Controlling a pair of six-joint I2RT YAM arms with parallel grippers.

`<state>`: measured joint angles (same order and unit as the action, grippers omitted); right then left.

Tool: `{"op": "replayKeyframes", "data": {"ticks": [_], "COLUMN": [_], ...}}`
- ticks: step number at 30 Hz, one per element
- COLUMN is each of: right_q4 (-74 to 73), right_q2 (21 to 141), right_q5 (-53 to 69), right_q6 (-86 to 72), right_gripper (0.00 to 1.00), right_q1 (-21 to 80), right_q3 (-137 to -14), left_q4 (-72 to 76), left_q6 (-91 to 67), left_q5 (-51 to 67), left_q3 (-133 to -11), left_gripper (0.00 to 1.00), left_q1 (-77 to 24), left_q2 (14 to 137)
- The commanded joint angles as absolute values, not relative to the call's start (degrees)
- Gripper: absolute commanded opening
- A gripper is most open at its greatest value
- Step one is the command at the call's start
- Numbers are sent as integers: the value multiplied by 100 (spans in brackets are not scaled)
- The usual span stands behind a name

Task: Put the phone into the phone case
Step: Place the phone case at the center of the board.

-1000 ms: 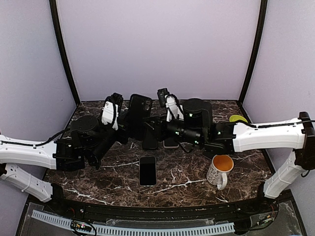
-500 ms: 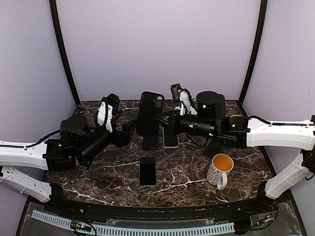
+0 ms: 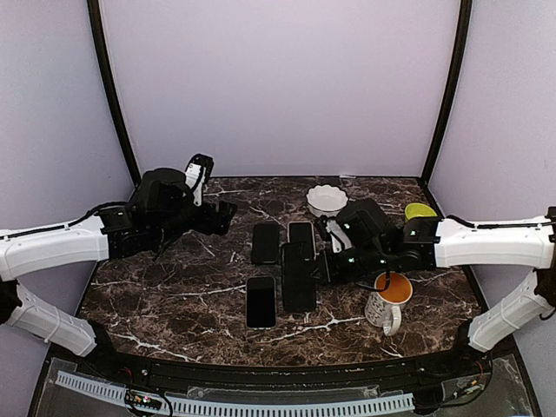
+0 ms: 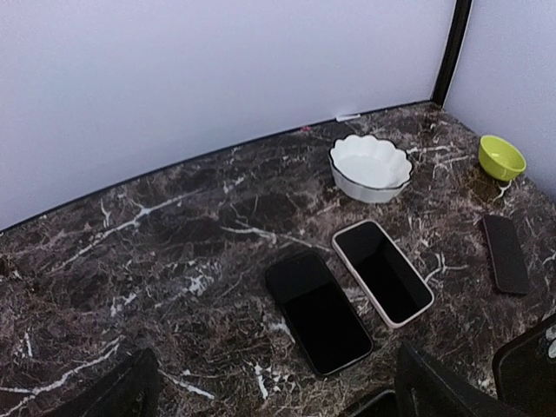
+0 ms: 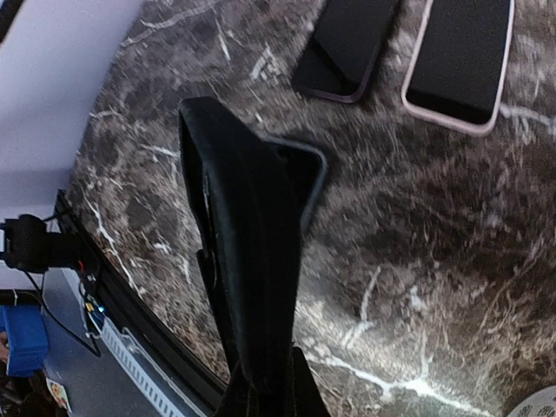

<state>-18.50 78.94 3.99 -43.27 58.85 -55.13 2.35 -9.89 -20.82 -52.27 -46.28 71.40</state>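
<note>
Tabletop (image 3: 174, 295) of dark veined marble is the landing surface for this step, which I judge to be laying the case down flat beside the phone meant for it.

The right gripper (image 3: 320, 266) is pressed together on one long edge of the black phone case (image 3: 298, 278). It holds the case low over the marble, just right of a dark phone (image 3: 261, 301) that lies face up near the front. Whether the case already touches the table I cannot tell.

To do this well, the case should come level with its open side up and lie parallel to that phone, close but not overlapping. It should also keep apart from the mug (image 3: 388, 300) on its right. Releasing only once the back rests fully on the marble would stop it tipping over.

The left gripper (image 3: 222, 217) stands well off to the left with its fingers spread wide. It holds nothing, so it looks free to fetch the phone.

The case is matte black, with a raised rim and rounded corners; from the right wrist it shows nearly edge-on. The phone is a slim dark slab with a glossy black screen.

Two more phones lie side by side behind it, a black-edged phone (image 3: 266, 243) and a pale-edged phone (image 3: 301, 236). Which phone fits the case cannot be told.
</note>
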Motion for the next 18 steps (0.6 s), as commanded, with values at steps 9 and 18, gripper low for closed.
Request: {"op": "replayKeyframes", "data": {"ticks": [9,18], "right_q4": [-2223,-2310], "right_q2": [8988,9310], "right_q5": [763,441], "right_q6": [-4829,-4937], "right_gripper": [0,0], "right_q1": [5800,5540], "right_q3": [-5595,-5666], "left_q4": [-344,-294], "left_q6": [-1116,-1131], "left_q5": [-1452,-1328], "left_q3": [-5314,-5265], "left_gripper": [97,96], "left_q1": [-4509,-4508], "left_q2": [7266,7136]}}
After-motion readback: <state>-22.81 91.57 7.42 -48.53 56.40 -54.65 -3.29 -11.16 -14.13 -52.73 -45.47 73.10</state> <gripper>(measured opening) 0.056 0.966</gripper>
